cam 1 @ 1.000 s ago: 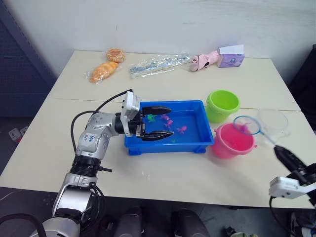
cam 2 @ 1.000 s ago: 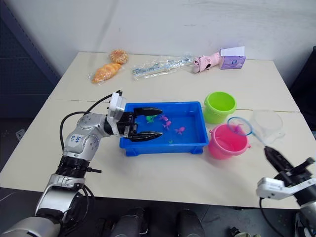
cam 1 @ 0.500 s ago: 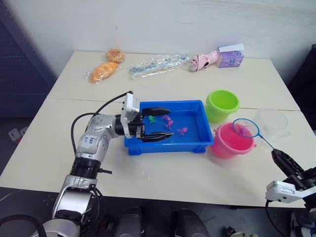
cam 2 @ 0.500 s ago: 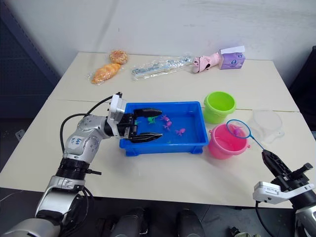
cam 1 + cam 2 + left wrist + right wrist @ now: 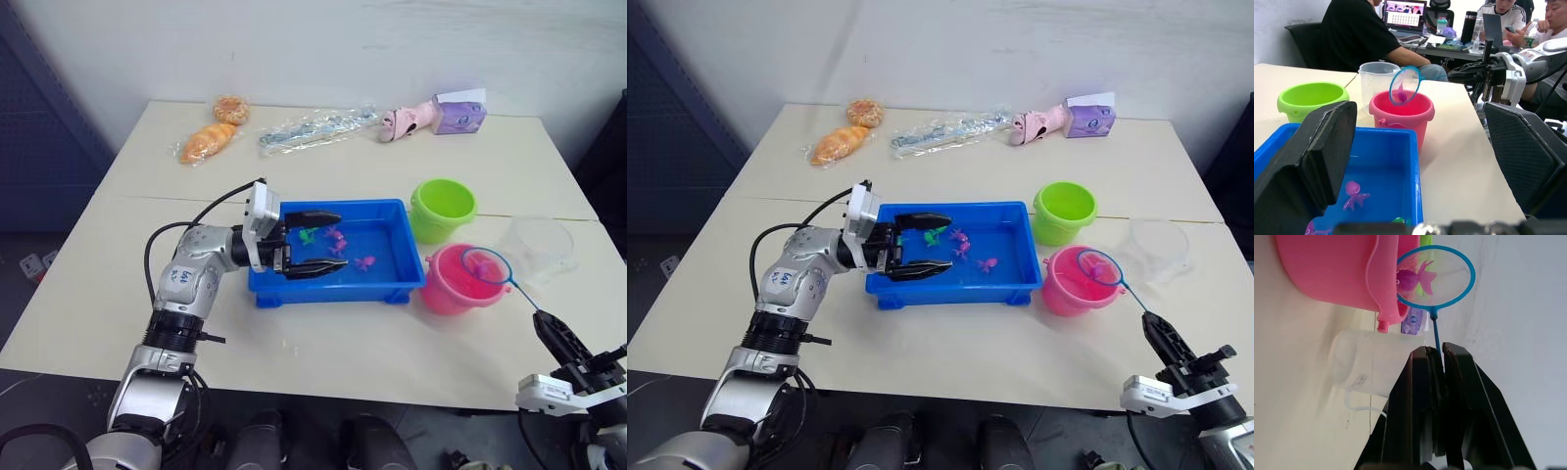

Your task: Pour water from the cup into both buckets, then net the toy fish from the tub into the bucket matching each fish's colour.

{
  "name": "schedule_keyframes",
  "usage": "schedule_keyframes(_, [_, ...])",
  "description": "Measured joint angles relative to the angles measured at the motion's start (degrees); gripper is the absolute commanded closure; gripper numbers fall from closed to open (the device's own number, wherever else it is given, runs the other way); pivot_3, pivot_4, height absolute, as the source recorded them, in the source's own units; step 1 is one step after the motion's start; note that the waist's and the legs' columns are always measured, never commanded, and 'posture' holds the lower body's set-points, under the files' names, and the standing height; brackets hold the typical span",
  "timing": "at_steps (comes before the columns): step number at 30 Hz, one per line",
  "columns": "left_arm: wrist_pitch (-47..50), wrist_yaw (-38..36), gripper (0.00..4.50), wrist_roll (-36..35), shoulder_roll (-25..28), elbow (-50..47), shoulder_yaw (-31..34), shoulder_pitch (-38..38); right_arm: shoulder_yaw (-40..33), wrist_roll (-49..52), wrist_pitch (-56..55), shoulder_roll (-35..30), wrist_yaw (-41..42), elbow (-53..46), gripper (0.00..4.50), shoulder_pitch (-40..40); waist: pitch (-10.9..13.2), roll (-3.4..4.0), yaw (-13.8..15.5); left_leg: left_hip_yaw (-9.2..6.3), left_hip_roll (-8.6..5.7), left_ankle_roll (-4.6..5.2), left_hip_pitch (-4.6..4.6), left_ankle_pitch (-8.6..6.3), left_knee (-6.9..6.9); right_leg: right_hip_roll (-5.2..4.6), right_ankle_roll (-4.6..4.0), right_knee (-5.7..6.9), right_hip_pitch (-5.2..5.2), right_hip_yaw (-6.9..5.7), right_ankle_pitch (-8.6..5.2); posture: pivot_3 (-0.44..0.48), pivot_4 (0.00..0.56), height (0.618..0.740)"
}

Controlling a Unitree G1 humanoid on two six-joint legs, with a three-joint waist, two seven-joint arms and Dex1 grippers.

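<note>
Currently | right gripper [image 5: 1435, 363] clamped on net [image 5: 1436, 278] handle, pink fish [image 5: 1413, 278] over pink bucket [image 5: 1076, 284] rim | left gripper [image 5: 318, 240] apart | risk: tilt drops fish outside.

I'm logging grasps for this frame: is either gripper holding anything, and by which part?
The right gripper is shut on the net, pinching its thin handle well below the hoop. The left gripper is open over the tub, holding nothing.
</note>
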Motion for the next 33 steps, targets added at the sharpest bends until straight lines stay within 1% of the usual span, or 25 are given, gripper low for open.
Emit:
schedule_keyframes(4, [0.0, 0.1, 0.07, 0.1, 0.0, 0.0, 0.0, 0.0, 0.9, -0.7, 0.2, 0.0, 0.0, -0.7, 4.5, 1.1, 0.0, 0.01, 0.1, 0.0, 0.01, -0.06, 0.05, 0.03, -0.09, 0.03, 0.0, 0.01, 0.0, 0.0, -0.01, 0.0, 0.15, 0.74])
schedule_keyframes(8, [0.0, 0.4, 0.07, 0.1, -0.1, 0.0, 0.0, 0.0, -0.5, 0.1, 1.5, -0.8, 0.0, -2.0, 4.5, 0.4, 0.0, 0.01, 0.1, 0.04, 0.02, -0.06, 0.08, 0.03, -0.07, 0.02, 0.0, 0.01, 0.03, 0.03, -0.01, 0.0, 0.15, 0.74])
schedule_keyframes(12, [0.0, 0.7, 0.07, 0.1, -0.3, 0.0, 0.0, 0.0, 2.3, 0.1, 0.8, -1.6, 0.5, -1.9, 4.5, -0.2, 0.0, 0.01, 0.2, 0.03, 0.02, -0.06, 0.06, 0.03, -0.09, 0.02, 0.0, 0.01, 0.0, 0.02, -0.01, 0.0, 0.15, 0.74])
schedule_keyframes(16, [0.0, 1.0, 0.07, 0.1, -0.4, 0.0, 0.0, 0.0, 0.8, 1.4, 2.5, -2.1, 0.8, -1.6, 4.5, -1.1, 0.0, 0.01, 0.2, 0.03, 0.02, -0.05, 0.07, 0.03, -0.07, 0.02, 0.0, 0.01, 0.02, 0.02, -0.01, 0.0, 0.15, 0.74])
schedule_keyframes(19, [-0.1, 1.2, 0.07, 0.1, -0.5, 0.0, -0.1, 0.0, 3.4, 1.3, 2.1, -1.9, 1.5, -1.6, 4.5, -0.6, 0.0, 0.02, 0.2, 0.02, 0.03, -0.05, 0.07, 0.03, -0.09, 0.04, 0.0, 0.01, 0.0, 0.02, -0.01, 0.0, 0.15, 0.74])
schedule_keyframes(22, [-0.1, 1.5, 0.07, 0.1, -0.5, 0.0, 0.0, 0.0, 3.0, 1.9, 3.0, -1.3, 1.6, -1.8, 4.5, -0.7, 0.0, 0.02, 0.1, 0.06, 0.03, -0.05, 0.07, 0.03, -0.08, 0.03, 0.0, 0.01, 0.01, 0.05, -0.01, 0.0, 0.15, 0.74])
schedule_keyframes(25, [-0.1, 1.5, 0.07, 0.1, -0.4, 0.0, 0.0, 0.1, 2.9, 2.6, 3.3, -1.4, 2.0, -1.5, 4.5, -1.4, 0.0, 0.02, 0.1, 0.06, 0.04, -0.05, 0.09, 0.03, -0.07, 0.04, 0.0, 0.01, 0.02, 0.04, -0.01, 0.0, 0.15, 0.74])
schedule_keyframes(28, [-0.1, 1.4, 0.07, 0.2, -0.4, -0.1, -0.1, 0.4, 4.9, 3.4, 3.5, -1.5, 3.2, 0.0, 4.5, -2.8, 0.0, 0.02, 0.1, 0.06, 0.04, -0.05, 0.08, 0.03, -0.08, 0.04, 0.0, 0.02, 0.01, 0.04, -0.01, 0.0, 0.15, 0.74])
schedule_keyframes(33, [-0.3, 1.6, 0.07, 0.2, -0.5, -0.1, -0.1, 0.4, 7.5, 5.8, 4.9, -2.1, 7.7, 0.9, 4.5, -6.7, 0.0, 0.02, 0.0, 0.06, 0.05, -0.05, 0.09, 0.03, -0.06, 0.04, 0.0, 0.05, 0.01, 0.04, 0.0, 0.0, 0.15, 0.74])
